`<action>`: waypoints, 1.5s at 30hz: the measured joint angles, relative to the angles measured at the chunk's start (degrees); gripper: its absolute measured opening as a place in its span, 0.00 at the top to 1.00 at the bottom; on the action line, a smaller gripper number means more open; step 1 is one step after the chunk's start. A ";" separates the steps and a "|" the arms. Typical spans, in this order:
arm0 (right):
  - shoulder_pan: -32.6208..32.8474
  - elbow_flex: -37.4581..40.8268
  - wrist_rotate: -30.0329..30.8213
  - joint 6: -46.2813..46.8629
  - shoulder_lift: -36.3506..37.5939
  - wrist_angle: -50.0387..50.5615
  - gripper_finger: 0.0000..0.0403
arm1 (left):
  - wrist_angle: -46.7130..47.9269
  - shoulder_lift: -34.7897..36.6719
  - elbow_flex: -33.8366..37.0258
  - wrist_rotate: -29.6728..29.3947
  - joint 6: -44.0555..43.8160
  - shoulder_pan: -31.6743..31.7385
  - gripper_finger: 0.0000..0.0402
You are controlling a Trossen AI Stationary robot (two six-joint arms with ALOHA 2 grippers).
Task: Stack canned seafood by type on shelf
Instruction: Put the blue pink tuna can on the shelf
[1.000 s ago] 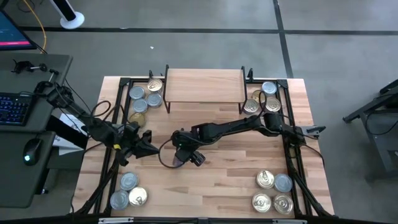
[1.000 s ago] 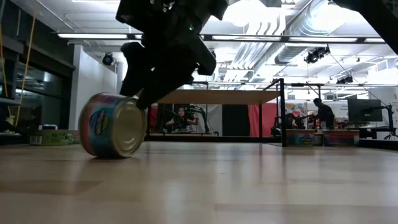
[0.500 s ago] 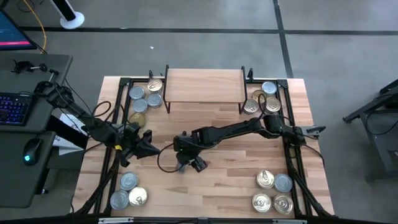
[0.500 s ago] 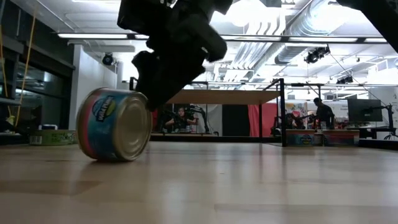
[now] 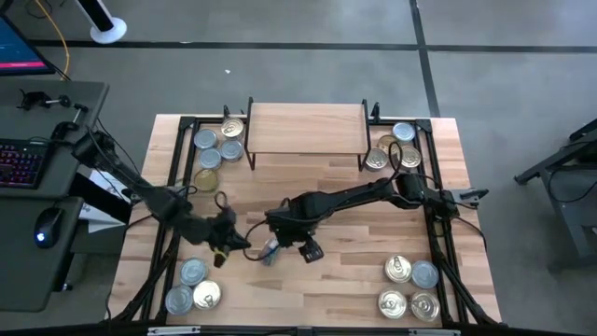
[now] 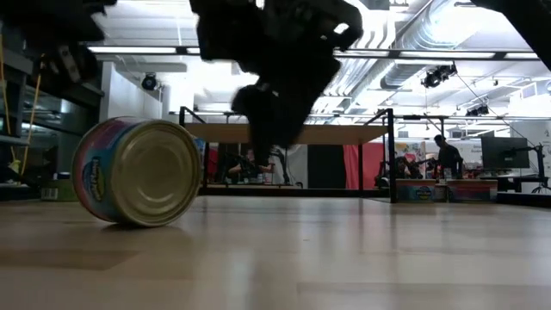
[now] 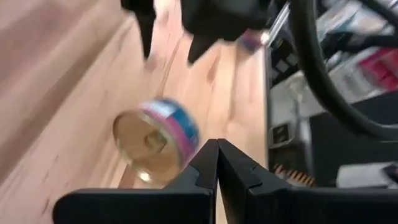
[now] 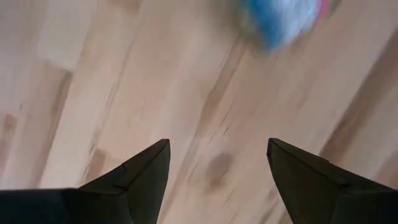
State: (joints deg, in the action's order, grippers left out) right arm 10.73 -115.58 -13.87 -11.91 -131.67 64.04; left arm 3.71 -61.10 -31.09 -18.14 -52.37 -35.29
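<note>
One tin of canned seafood (image 5: 269,250) lies on its side in the middle of the table, resting on its curved wall (image 6: 129,220) with a metal end (image 6: 159,172) facing the near edge. My right gripper (image 5: 300,246) hangs open just right of it, pointing down; the tin (image 8: 283,18) lies beyond its fingers. My left gripper (image 5: 238,245) is shut, left of the tin (image 7: 155,140) and higher than its top (image 6: 60,52). The shelf (image 5: 306,129) stands bare at the far edge.
Groups of tins sit upright at the far left (image 5: 216,145), far right (image 5: 394,147), near left (image 5: 194,285) and near right (image 5: 410,287). Black frame rails (image 5: 177,187) run along both table sides. A desk with a keyboard (image 5: 23,159) stands left of the table.
The tin has rolled on its side toward the near edge. My right gripper has moved off it toward the right and near edges and has rolled about its wrist. My left gripper has dipped down and come toward the tin, staying shut.
</note>
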 joint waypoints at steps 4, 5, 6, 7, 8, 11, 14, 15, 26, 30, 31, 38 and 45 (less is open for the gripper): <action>2.05 1.08 0.09 1.43 -0.08 -0.48 0.36 | -1.09 -7.64 0.00 3.04 -1.41 -0.96 1.00; 2.58 1.08 0.07 1.33 -0.07 -0.66 0.36 | -1.49 -9.11 0.00 3.07 -2.26 -1.65 1.00; 3.06 1.08 0.09 0.92 -0.07 -1.01 0.36 | -2.05 -10.38 0.00 3.05 -3.03 -2.48 1.00; 3.43 1.10 0.09 0.66 -0.07 -1.58 0.36 | -2.42 -11.29 0.00 2.95 -3.86 -3.46 1.00; 3.70 1.12 0.10 0.33 -0.01 -2.22 0.36 | -2.57 -11.86 0.01 2.47 -4.70 -4.67 1.00; 3.86 0.89 0.76 -1.60 0.45 -5.04 0.36 | -4.22 -12.39 0.00 -0.46 -7.20 -9.33 1.00; 3.36 -0.39 3.40 -5.08 0.67 -8.00 0.36 | -4.05 -12.43 0.00 -7.07 -10.78 -15.13 1.00; 3.13 -0.74 4.70 -6.65 0.72 -9.38 0.36 | -3.84 -12.67 0.00 -9.90 -11.70 -16.85 1.00; 1.71 -1.41 10.89 -23.05 0.73 -14.44 0.36 | -7.30 -21.85 0.00 -13.69 -20.26 -19.42 1.00; 1.53 -1.35 11.88 -28.04 0.64 -17.92 0.36 | -10.85 -23.76 0.00 -13.61 -20.55 -19.41 1.00; 1.53 -1.35 12.13 -28.99 0.61 -18.45 0.36 | -11.47 -24.01 0.00 -13.56 -20.58 -19.41 1.00; 1.29 -1.33 11.90 -32.33 -0.63 -18.41 0.36 | -13.76 -24.24 0.00 -12.51 -22.59 -19.41 1.00; 1.15 -1.24 9.53 -29.77 -0.82 -19.81 0.36 | -14.67 -24.24 0.00 -11.99 -23.04 -19.41 1.00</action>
State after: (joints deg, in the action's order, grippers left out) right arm 11.88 -116.81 -4.35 -41.68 -132.49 44.23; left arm -10.96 -85.34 -31.09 -30.13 -75.42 -54.70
